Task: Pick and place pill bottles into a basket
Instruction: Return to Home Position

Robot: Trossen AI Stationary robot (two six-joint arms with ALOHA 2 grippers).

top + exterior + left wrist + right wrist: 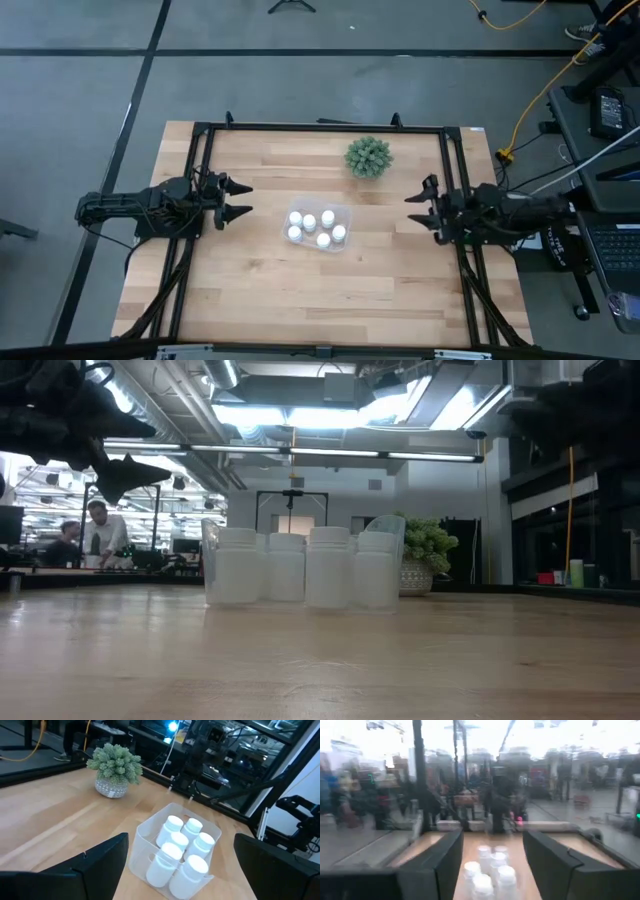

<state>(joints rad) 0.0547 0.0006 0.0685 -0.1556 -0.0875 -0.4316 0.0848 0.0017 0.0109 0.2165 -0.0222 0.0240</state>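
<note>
Six small white cylindrical pill bottles (309,222) stand upright inside the clear rectangular plastic basket (343,213) at the centre of the wooden tabletop (300,290). The left tool (248,199) and right tool (410,210) hover on opposite sides of the basket, fingers apart and empty.

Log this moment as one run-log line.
contents: six pill bottles upright in basket | left end effector: open, empty, left of basket | right end effector: open, empty, right of basket
</note>
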